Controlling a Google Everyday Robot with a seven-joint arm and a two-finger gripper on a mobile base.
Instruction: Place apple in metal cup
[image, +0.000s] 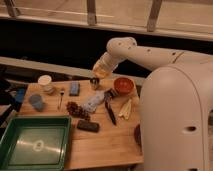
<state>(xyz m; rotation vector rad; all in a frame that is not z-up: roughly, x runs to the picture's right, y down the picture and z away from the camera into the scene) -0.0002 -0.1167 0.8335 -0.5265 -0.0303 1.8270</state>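
My gripper (100, 70) hangs at the end of the white arm over the back of the wooden table (105, 145). It is shut on the apple (102, 65), which shows as a yellow-orange round shape between the fingers. The metal cup (94, 83), small and silver, stands on the table just below and slightly left of the gripper. The apple is held a little above the cup's rim, apart from it.
An orange bowl (123, 85) sits right of the cup. A white paper cup (45, 81), a blue-grey cup (36, 102), a blue sponge (74, 88), a white packet (93, 101), a dark bar (87, 126) and a green tray (32, 145) are also there. The robot's body fills the right.
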